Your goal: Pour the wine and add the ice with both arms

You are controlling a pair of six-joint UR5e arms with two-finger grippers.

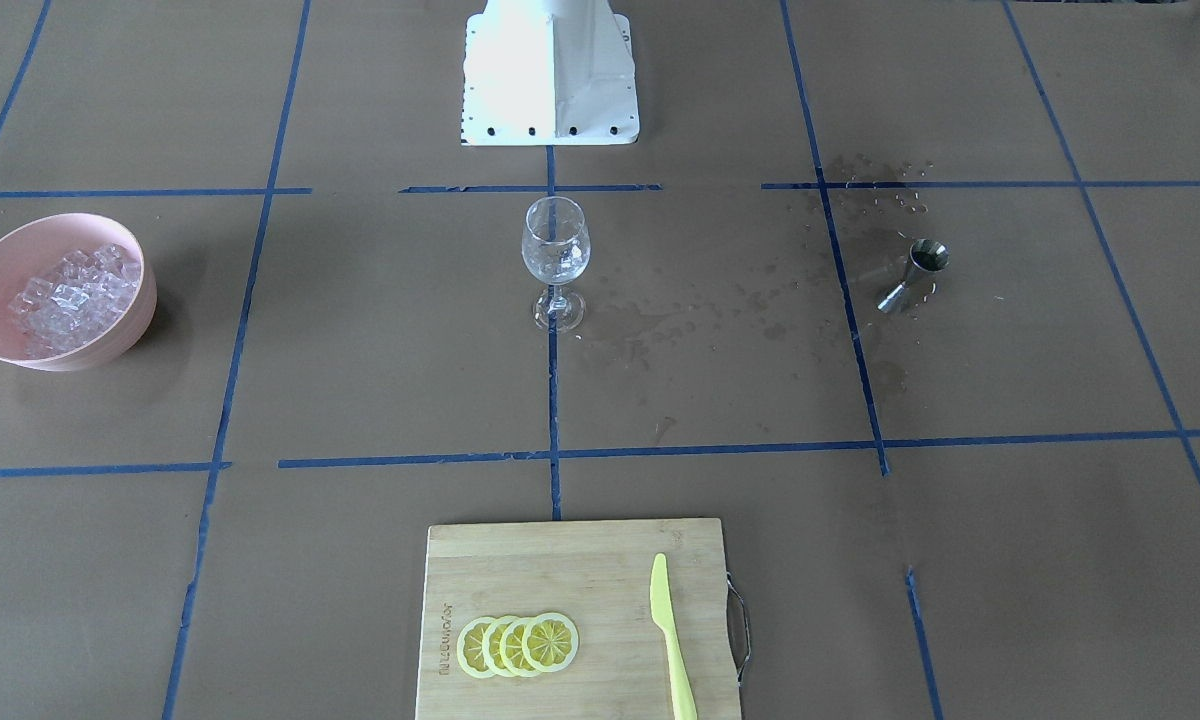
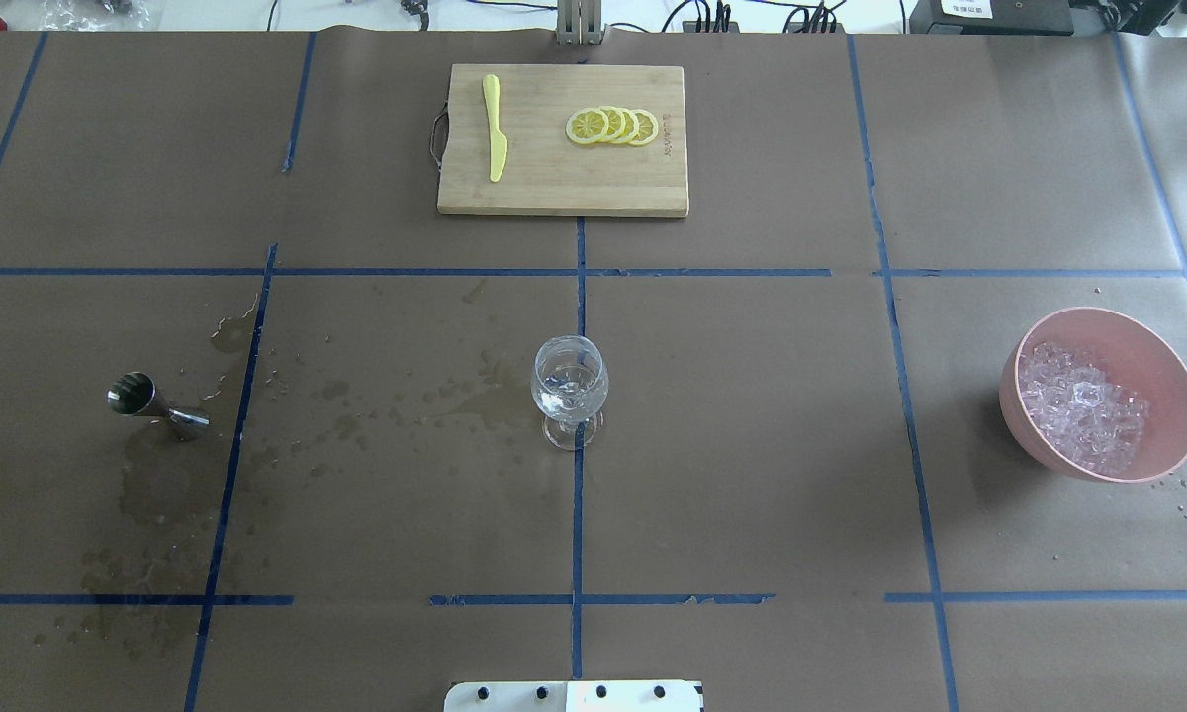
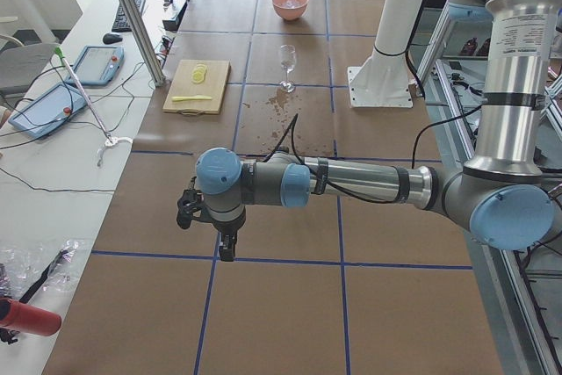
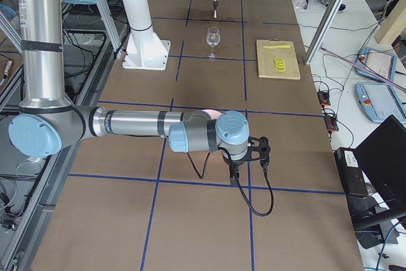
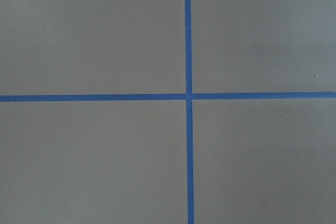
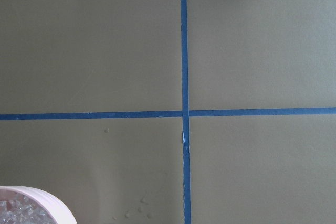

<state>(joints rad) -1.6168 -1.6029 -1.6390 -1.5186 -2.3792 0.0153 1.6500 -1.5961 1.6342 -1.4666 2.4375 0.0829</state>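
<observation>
Your two jobs split by side. The jigger (image 2: 155,403) stands upright on the robot's left half of the table, long axis vertical and open cup up. The pink bowl (image 2: 1162,371) with the heap of ice (image 2: 1083,407) sits on the right half. The wine glass (image 2: 571,389) stands upright between them on the centre tape line. That makes the left gripper (image 3: 190,210) the nearer one for the jigger and the right gripper (image 4: 259,151) the nearer one for the bowl. Both hang out toward the ends of the table, pointing down at bare paper. You see them only from the side cameras, so I cannot tell how wide either pair of fingers is set. In the right wrist camera the bowl's rim just clips the lower left corner, so the ice lies close by, off to one side of the fingers rather than under them. The left wrist camera shows only tape lines, so the jigger is well apart from that gripper, inward toward the glass. There are dark wet marks (image 2: 500,394) on the paper between jigger and glass.
</observation>
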